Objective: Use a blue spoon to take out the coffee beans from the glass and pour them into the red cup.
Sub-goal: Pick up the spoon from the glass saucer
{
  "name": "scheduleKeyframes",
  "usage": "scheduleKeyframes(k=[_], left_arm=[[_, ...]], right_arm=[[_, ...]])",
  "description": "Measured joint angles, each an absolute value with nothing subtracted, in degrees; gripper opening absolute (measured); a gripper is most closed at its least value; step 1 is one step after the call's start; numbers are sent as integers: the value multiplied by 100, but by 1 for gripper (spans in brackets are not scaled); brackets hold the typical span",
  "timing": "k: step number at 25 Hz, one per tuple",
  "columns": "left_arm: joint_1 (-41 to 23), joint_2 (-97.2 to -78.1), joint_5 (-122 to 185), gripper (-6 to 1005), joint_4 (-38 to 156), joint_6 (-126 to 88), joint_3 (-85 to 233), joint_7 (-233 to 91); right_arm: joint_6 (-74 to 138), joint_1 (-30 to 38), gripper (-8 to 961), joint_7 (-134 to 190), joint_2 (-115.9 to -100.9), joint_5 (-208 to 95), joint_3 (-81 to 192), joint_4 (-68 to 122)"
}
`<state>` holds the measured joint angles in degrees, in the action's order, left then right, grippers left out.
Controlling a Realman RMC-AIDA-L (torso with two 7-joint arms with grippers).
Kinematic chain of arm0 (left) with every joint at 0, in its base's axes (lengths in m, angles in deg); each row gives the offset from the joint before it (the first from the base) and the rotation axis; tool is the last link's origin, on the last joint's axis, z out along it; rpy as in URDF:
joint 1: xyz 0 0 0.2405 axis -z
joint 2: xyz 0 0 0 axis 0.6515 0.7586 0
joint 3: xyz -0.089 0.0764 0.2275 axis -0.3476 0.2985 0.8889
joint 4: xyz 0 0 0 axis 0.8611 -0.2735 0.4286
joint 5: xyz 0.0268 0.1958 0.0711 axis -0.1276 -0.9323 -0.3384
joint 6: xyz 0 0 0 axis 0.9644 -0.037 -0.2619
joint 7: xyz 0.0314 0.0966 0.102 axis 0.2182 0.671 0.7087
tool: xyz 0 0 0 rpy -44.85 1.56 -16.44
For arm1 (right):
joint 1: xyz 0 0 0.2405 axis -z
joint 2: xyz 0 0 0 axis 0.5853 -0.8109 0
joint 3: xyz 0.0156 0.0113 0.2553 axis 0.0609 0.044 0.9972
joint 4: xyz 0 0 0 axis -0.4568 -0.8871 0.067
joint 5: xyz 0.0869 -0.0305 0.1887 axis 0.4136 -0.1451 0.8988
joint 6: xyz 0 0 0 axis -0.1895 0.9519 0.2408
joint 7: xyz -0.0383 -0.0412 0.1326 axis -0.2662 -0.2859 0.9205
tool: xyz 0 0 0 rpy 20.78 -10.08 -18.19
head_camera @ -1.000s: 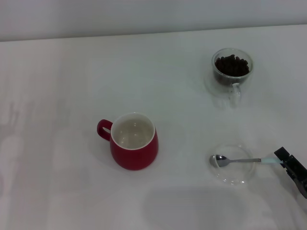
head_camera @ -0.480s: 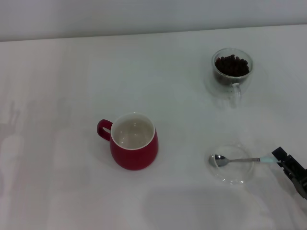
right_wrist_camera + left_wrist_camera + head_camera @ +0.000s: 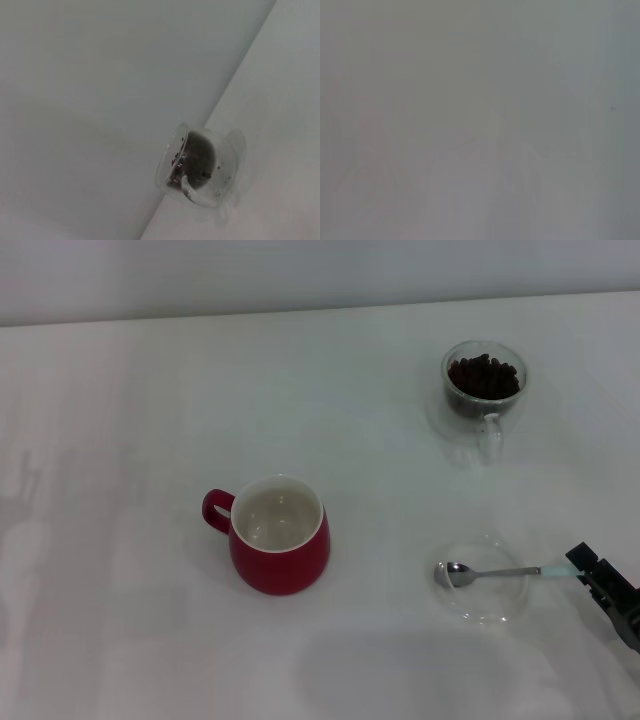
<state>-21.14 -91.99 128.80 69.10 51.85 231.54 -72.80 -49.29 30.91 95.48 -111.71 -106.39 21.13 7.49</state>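
Note:
The blue spoon lies across a clear saucer, its silver bowl toward the red cup and its pale blue handle end reaching my right gripper at the lower right. That gripper is part open around the handle's tip. The red cup stands left of centre, white inside with nothing in it, its handle pointing left. At the back right stands the glass, holding dark coffee beans. The right wrist view shows the glass from the side, farther off. My left gripper is out of view.
The white table spreads wide around the cup and the glass, with the wall edge at the back. The left wrist view shows only a plain pale surface.
The right gripper has crept a little to the left, and the spoon has slid slightly left with it on the saucer. Cup and glass have not moved.

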Motion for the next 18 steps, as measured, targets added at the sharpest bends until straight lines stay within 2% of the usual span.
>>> scheduleKeyframes(k=[9, 12, 18], left_arm=[[-2106, -9199, 12875, 799, 6883, 5190, 23153, -7280], [-2105, -9199, 12888, 799, 6875, 5192, 23154, -7280], [-2095, -9199, 12899, 799, 6870, 5194, 23153, -7280]], right_arm=[[-4889, 3061, 367, 9554, -11162, -10713, 2139, 771], [-4877, 3061, 204, 9554, -11162, -10715, 2145, 770], [-4868, 3062, 136, 9603, -11169, -10717, 2147, 767]])
